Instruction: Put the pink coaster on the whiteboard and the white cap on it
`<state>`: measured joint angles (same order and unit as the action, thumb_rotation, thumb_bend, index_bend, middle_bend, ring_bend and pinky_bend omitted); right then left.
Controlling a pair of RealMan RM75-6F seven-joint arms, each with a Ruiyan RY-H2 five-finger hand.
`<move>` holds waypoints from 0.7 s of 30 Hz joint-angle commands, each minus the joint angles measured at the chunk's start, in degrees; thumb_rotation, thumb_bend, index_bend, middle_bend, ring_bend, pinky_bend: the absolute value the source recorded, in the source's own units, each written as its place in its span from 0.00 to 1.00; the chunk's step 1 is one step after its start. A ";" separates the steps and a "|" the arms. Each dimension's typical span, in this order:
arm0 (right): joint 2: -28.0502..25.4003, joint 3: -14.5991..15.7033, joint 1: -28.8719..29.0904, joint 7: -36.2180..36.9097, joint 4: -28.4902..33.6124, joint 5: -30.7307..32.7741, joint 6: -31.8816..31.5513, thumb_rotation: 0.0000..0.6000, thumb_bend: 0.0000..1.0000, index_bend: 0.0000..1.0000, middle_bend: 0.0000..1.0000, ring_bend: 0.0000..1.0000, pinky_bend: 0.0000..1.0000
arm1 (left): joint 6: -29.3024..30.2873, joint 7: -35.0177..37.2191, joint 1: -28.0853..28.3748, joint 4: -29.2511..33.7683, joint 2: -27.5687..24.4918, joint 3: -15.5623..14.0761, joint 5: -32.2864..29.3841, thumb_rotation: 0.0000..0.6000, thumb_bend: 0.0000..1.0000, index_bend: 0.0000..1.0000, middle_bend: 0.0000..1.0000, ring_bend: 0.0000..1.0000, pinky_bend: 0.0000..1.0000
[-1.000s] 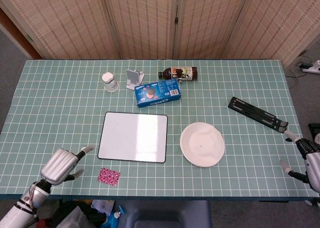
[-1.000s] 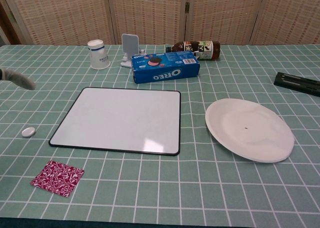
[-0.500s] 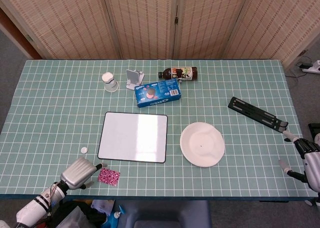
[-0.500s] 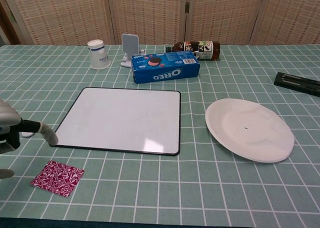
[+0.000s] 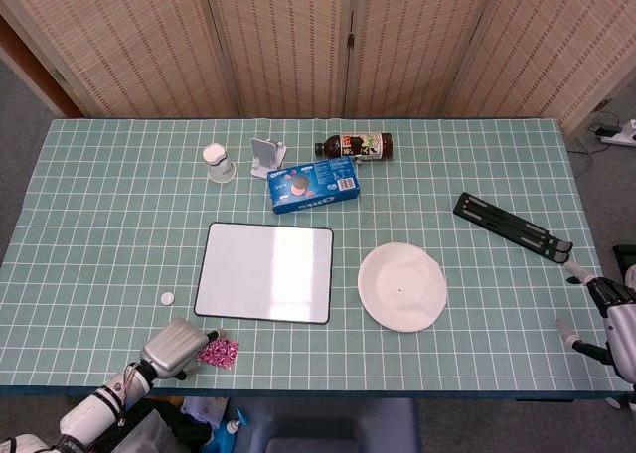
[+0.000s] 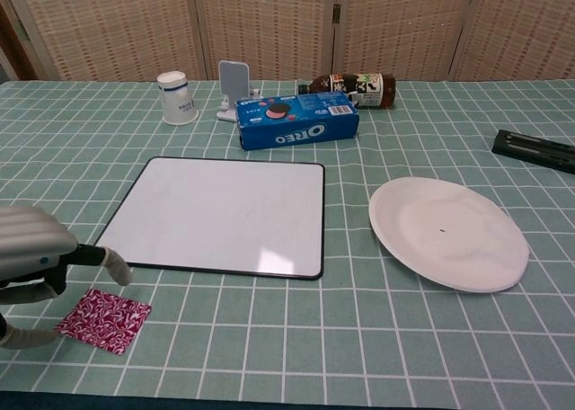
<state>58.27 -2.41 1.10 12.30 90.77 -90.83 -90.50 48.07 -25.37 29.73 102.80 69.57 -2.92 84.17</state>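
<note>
My left hand (image 6: 31, 257) is reaching the pink coaster (image 6: 103, 319) at the whiteboard's (image 6: 220, 214) 7 o'clock, fingers apart, gripping nothing; white cap (image 5: 168, 298) at 9 o'clock.

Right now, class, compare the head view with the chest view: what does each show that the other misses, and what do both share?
Only the head view shows the white cap left of the whiteboard, the right robot hand at the table's right edge, and the full black stand. Only the chest view shows the left robot hand's fingers just above the pink coaster. Both share the whiteboard, coaster, plate, cup, bottle and left robot hand.
</note>
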 commanded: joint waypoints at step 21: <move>0.53 0.10 -0.46 1.34 -1.72 0.68 0.12 1.00 0.22 0.16 0.32 0.28 0.33 | 0.13 -8.69 2.44 -0.80 4.74 -0.63 -10.74 1.00 0.25 0.23 0.93 0.96 1.00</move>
<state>58.81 -2.32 0.65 13.64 89.06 -90.16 -90.38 48.02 -33.93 32.08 101.94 74.20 -3.42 73.59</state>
